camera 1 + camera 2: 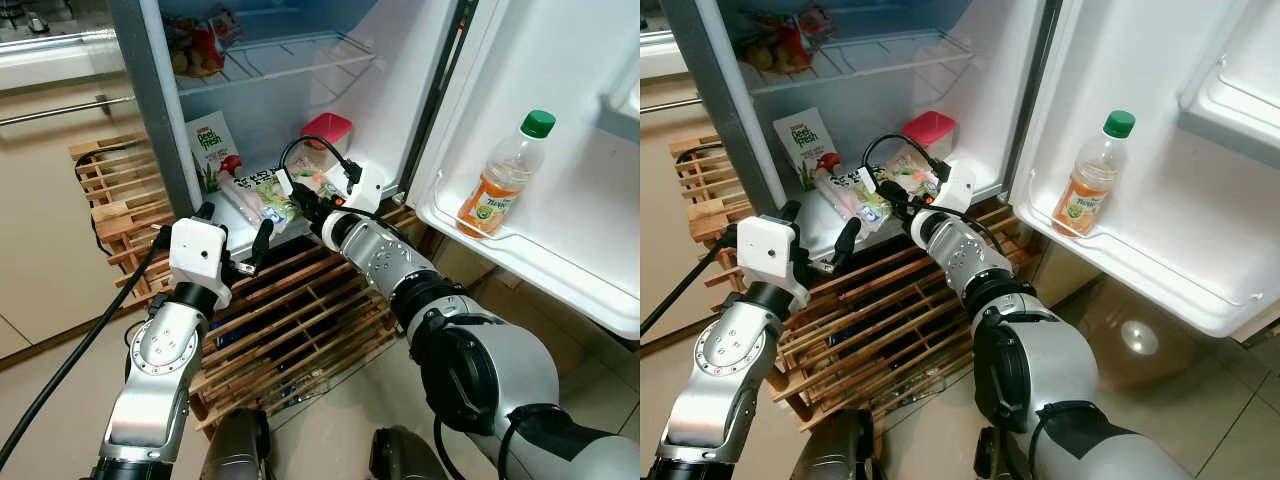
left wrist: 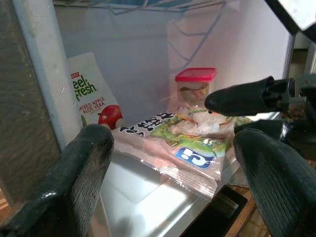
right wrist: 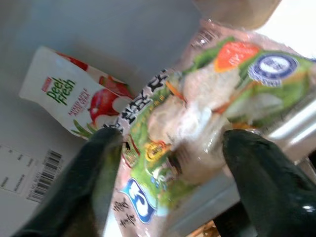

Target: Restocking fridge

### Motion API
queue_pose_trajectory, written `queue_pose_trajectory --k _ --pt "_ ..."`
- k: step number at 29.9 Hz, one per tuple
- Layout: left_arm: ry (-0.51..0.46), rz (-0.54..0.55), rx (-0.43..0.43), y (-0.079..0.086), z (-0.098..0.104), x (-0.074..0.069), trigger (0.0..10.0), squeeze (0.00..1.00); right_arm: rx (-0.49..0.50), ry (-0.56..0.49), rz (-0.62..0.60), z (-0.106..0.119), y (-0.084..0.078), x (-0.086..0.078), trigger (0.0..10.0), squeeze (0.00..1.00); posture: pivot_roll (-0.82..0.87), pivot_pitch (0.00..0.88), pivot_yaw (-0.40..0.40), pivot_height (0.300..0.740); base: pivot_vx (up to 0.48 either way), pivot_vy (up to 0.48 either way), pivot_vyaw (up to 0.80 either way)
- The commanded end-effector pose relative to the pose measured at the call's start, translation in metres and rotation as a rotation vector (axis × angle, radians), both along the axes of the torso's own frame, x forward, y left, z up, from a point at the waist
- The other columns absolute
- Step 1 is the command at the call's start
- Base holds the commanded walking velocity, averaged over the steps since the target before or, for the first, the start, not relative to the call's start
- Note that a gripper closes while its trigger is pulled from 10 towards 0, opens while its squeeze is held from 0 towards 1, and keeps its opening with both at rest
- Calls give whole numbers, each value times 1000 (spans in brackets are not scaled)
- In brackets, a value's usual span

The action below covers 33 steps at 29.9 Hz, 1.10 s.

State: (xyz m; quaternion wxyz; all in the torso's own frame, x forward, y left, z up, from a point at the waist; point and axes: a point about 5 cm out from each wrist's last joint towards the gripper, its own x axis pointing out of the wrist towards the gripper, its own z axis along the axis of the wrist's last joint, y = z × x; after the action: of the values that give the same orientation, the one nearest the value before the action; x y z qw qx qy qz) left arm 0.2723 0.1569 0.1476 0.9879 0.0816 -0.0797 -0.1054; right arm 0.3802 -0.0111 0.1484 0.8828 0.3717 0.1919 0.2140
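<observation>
Two grippers face the food packet (image 1: pixel 262 193) on the fridge floor (image 1: pixel 240 238), beside the juice carton (image 1: pixel 213 148). The right gripper (image 1: pixel 292 192), fingers spread and empty, straddles the packet's short side; the left gripper (image 1: pixel 232 228), also open and empty, hangs farther out.
</observation>
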Motion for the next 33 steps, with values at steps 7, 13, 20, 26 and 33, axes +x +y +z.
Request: queue_pose_trajectory --k 7,13,20,26,33 --pt "22 30 5 3 -4 4 10000 0 55 -30 138 16 58 -19 0 0 47 0 -65 652 0 0 0" --pt "18 33 7 3 -4 6 10000 0 74 -43 131 18 56 -17 0 0 47 0 -65 652 0 0 0" --pt "14 36 8 3 -3 7 10000 0 -170 -380 109 39 38 -5 0 0 38 0 -58 652 0 0 0" --pt "23 24 11 1 -4 10 10000 0 -357 -567 -9 32 1 0 0 0 24 0 -45 652 0 0 0" --pt "185 -33 21 -12 -16 20 10000 0 -551 -703 -121 1 -31 -20 10000 0 12 0 -32 652 0 0 0"
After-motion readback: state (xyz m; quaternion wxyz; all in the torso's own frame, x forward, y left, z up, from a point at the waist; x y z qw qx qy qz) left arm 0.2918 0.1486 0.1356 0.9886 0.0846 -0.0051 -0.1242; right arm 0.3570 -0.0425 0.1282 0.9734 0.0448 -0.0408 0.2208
